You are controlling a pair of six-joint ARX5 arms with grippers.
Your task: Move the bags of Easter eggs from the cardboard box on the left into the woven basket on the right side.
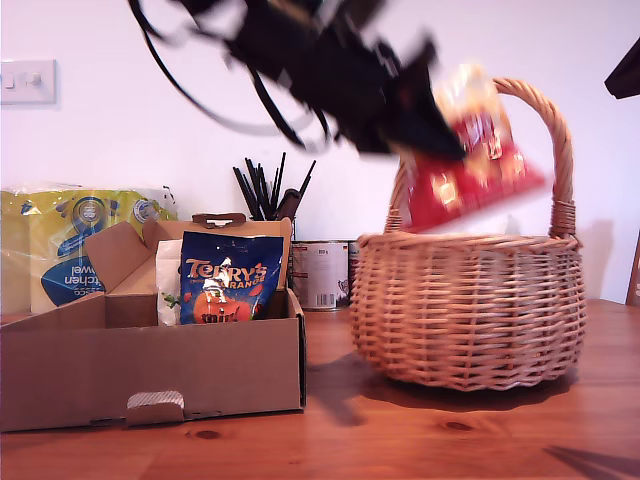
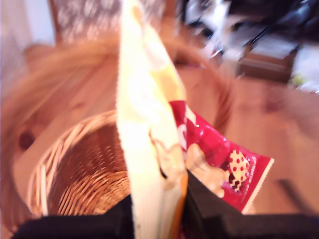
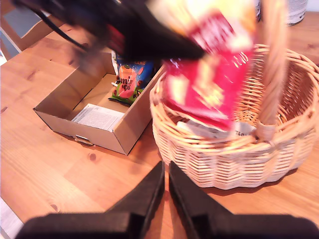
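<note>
Hanging blurred over the woven basket (image 1: 470,305), my first gripper (image 1: 445,135) has its jaws clamped on a red and white Maltesers bag (image 1: 475,160), which dangles beside the arched handle above the rim. The first wrist view gives the close look: that bag (image 2: 164,164) is pinched edge-on between the dark fingers, with the wicker weave of the basket (image 2: 89,174) open below it. Only the second wrist view looks down into the basket (image 3: 234,159), and there's a pale packet already lying on its floor; the held bag (image 3: 209,74) smears across above. My second gripper (image 3: 167,191) hovers over bare wooden table (image 3: 50,164) just in front of the basket, its jaws drawn nearly together with only a thin slit between, holding nothing. Over in the cardboard box (image 1: 150,365), at the exterior view's left, a dark blue Terry's bag (image 1: 228,278) stands upright. Behind it sits a kitchen towel pack (image 1: 70,250).
</note>
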